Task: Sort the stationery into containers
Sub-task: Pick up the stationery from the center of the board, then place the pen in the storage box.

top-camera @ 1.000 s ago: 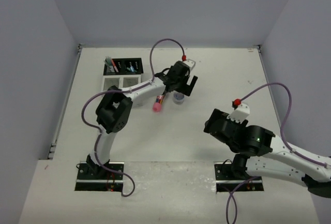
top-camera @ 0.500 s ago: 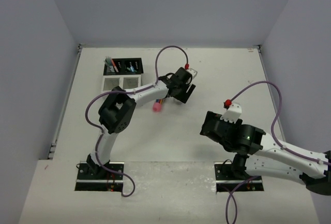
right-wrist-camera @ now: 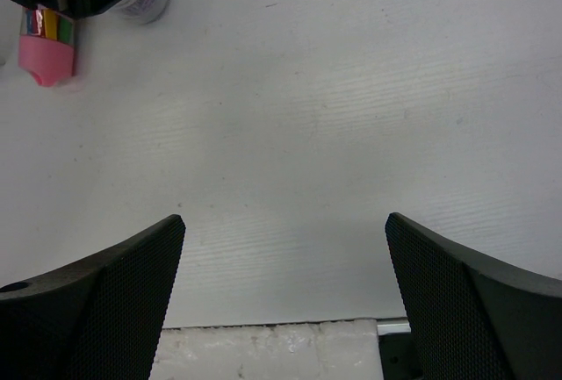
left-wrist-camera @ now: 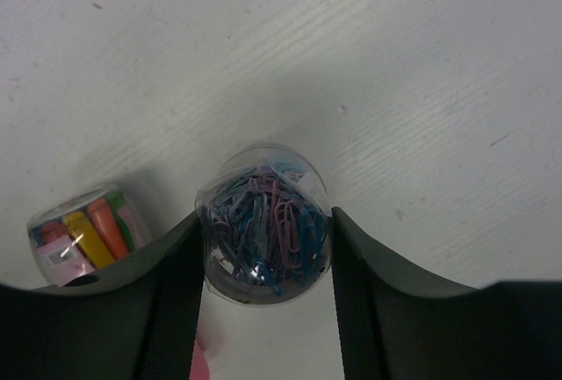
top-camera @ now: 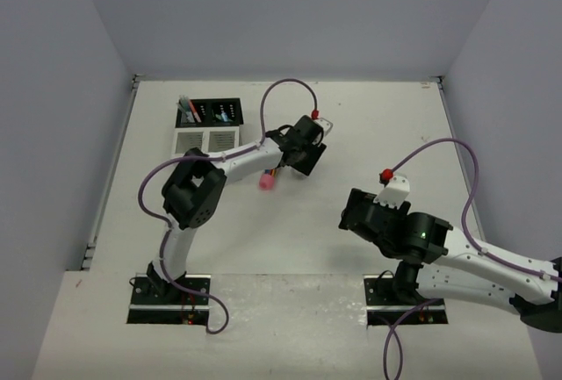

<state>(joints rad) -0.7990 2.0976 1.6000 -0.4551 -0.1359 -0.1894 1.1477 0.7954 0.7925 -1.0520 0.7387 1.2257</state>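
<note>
L gripper (left-wrist-camera: 263,215) is seen low centre of the wrist view, jaws pressed vs both sides of a clear round tub (left-wrist-camera: 263,244) filled w/ coloured paper clips, which is stood on the counter (left-wrist-camera: 395,64). A pink-capped tube (left-wrist-camera: 83,241) of coloured pieces is lain just left of it, at lower left. In the top view the organiser (top-camera: 209,125) is placed upper left, apart from both. R gripper (right-wrist-camera: 283,218) is held over the counter at lower right, jaws wide apart.
</note>
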